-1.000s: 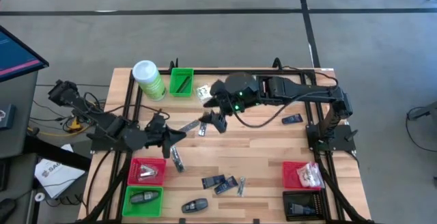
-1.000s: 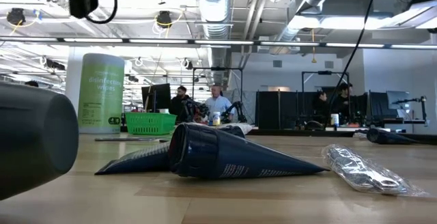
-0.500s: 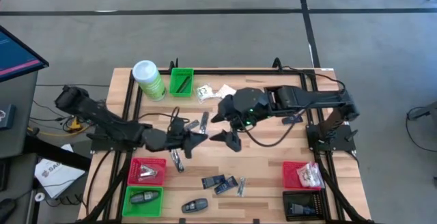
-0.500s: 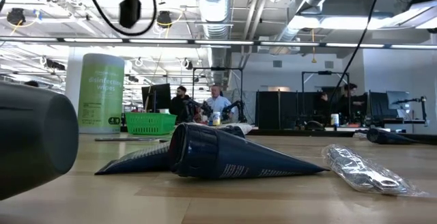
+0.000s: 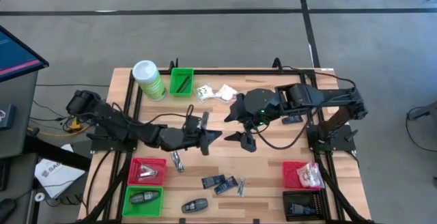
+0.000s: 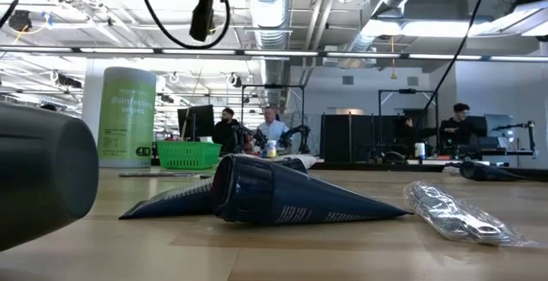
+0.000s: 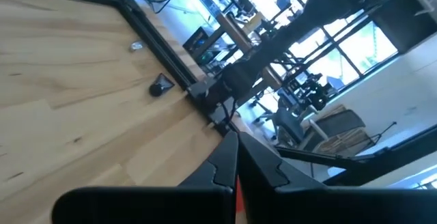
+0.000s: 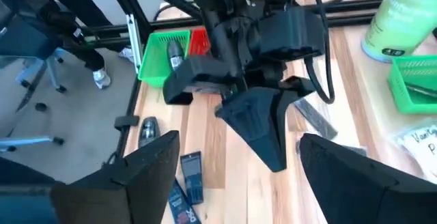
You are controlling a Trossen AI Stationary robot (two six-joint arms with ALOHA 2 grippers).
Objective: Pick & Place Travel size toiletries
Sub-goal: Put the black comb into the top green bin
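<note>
Several small toiletries lie between us: white crinkly sachets (image 5: 216,92) near the green bin (image 5: 181,82), dark blue packets (image 5: 214,182) below. Our left gripper (image 5: 209,139) is pinched together, holding a thin grey item; our right gripper (image 5: 247,141) spreads wide, holding nothing.

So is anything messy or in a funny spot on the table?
A bit. Some toiletries sit sorted in the red bin and green bin, but others lie loose on the wood: white sachets near the far edge, dark packets near the front, at odd angles. Nothing looks spilled or broken.
</note>
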